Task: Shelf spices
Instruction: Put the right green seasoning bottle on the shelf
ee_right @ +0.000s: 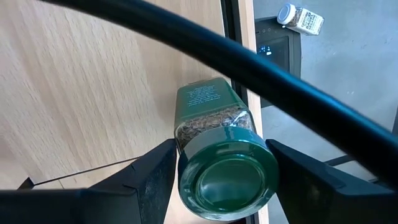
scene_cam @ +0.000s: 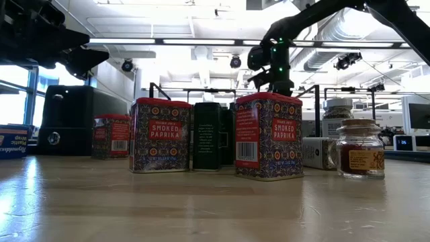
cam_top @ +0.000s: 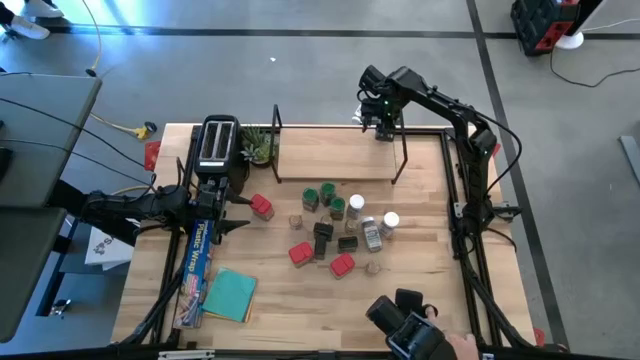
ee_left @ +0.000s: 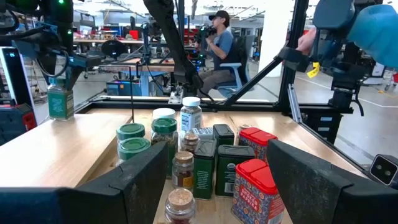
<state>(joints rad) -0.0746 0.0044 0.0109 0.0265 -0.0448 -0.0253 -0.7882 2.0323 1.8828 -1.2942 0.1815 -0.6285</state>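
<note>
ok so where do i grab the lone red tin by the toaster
Probably near its top, coming straight down from above, fingers across its two flat sides. The red tin stands upright and apart from the other jars, so there is room on both sides.

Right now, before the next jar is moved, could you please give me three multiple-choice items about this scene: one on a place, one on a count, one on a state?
1. Where is the green-lidded jar that sits between the jaws of the right gripper?
A beside the toaster; B on the shelf, at its right end; C on the teal cloth.
2. How many red tins show from above?
A one; B three; C six.
3. The jaws of the left gripper are:
A open, empty; B shut on a tin; C shut on a cloth.
Key: B, the high view places it there; B, three red lids show; A, nothing lies between them.
</note>
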